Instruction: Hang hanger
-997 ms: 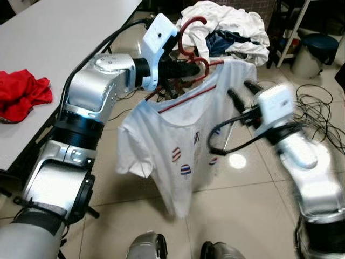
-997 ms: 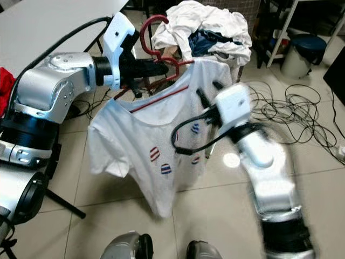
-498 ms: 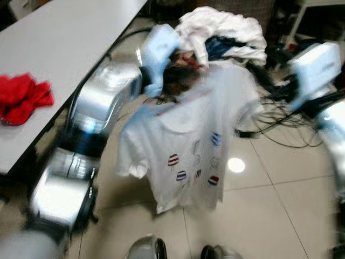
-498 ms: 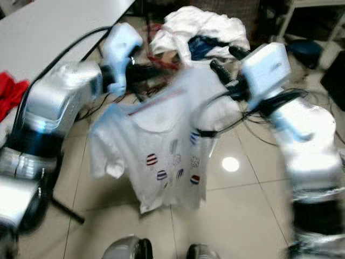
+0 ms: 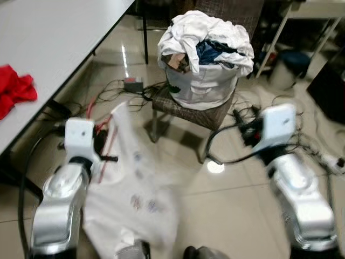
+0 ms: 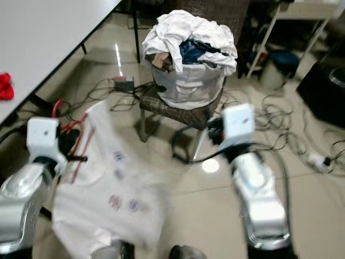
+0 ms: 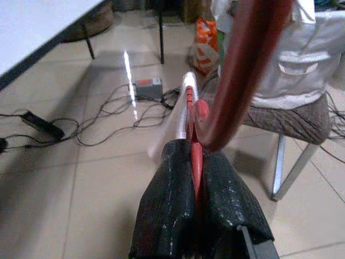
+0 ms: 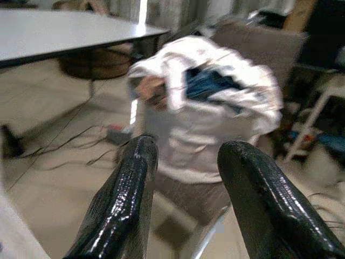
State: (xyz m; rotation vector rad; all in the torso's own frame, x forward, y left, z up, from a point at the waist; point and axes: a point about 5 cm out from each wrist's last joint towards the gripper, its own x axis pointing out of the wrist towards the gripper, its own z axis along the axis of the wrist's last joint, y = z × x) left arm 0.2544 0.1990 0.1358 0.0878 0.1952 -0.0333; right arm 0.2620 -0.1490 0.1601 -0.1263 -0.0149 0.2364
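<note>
A red hanger carries a white T-shirt with small printed marks. The shirt hangs blurred low at the left, just above the floor. My left gripper is shut on the hanger's neck below the hook, and the hanger's red bar shows beside my left wrist. My right gripper is open with nothing between its fingers. It is held out at the right, apart from the shirt, and points toward the laundry pile.
A bag heaped with white and blue clothes sits on a wicker chair ahead. A grey table with a red cloth stands at the left. Cables and a power adapter lie on the tiled floor.
Both arms have come down. The hanger with the shirt dropped from chest height to low at the left, and my right gripper drew away from the shirt. The view also shifted.
</note>
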